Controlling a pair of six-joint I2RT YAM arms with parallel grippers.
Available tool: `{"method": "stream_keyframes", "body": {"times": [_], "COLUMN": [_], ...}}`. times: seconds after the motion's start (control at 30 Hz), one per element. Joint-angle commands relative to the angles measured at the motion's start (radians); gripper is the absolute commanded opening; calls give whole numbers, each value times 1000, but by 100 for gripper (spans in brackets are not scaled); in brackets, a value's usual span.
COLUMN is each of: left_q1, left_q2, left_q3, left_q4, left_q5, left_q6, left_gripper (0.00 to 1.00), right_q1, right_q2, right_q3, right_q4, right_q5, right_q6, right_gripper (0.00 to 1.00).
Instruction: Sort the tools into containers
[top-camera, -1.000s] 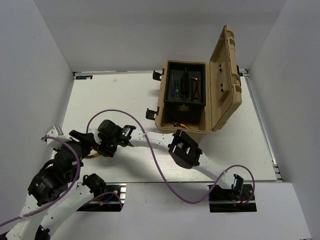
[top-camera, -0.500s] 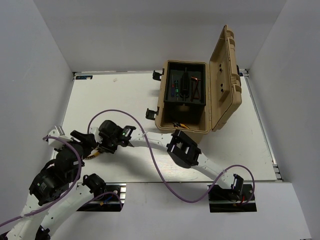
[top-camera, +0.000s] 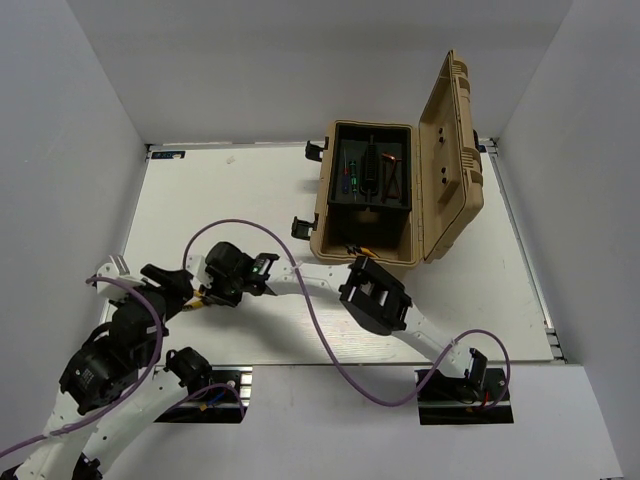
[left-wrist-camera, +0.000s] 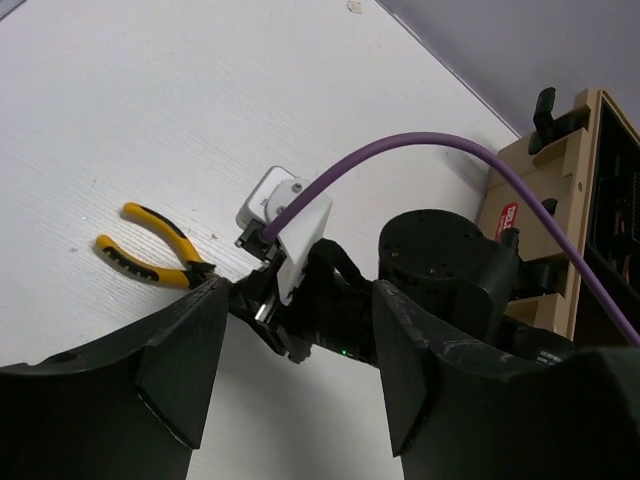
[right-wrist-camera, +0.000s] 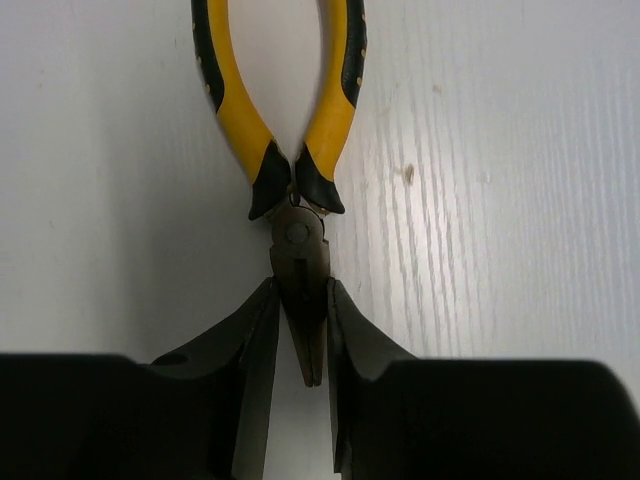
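Right gripper (right-wrist-camera: 300, 292) clamps the pliers (right-wrist-camera: 298, 232) by the nose, well left of the toolbox (top-camera: 365, 250) (left gripper (left-wrist-camera: 300, 295) gapes, idle); I'd lift straight and slowly.

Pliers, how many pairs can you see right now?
1. The pliers lie on the table at its near left, nose held in the right end effector. More could be hidden inside the open toolbox; its contents are too small to tell.
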Motion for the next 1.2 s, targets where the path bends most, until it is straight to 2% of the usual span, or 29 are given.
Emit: {"method": "stream_keyframes", "body": {"times": [0.0,0.27,0.53,1.0,1.17], "left_q1": [0,0,0,0,0], "left_q2": [-3,-3,-32,-32,43], "left_q3": [-5,-45,-74,-167,-232], "left_q4": [20,52,107,164,194], "left_q5": [12,55,89,158,217], "left_q6": [10,10,10,-10,-43], "left_gripper": [70,70,70,70,70], "right_q1": [-16,-45,-65,-76,-85], "right_q2": [-103,-264,-407,-452,-458], "right_q3": [-48,-87,-161,-213,-238], "right_q4": [-128,-266,-328,-340,-341], "right_q5": [13,-51,-18,-22,-28], "right_q6": [0,-14,-56,-65,-66], "right_gripper": [0,0,0,0,0]}}
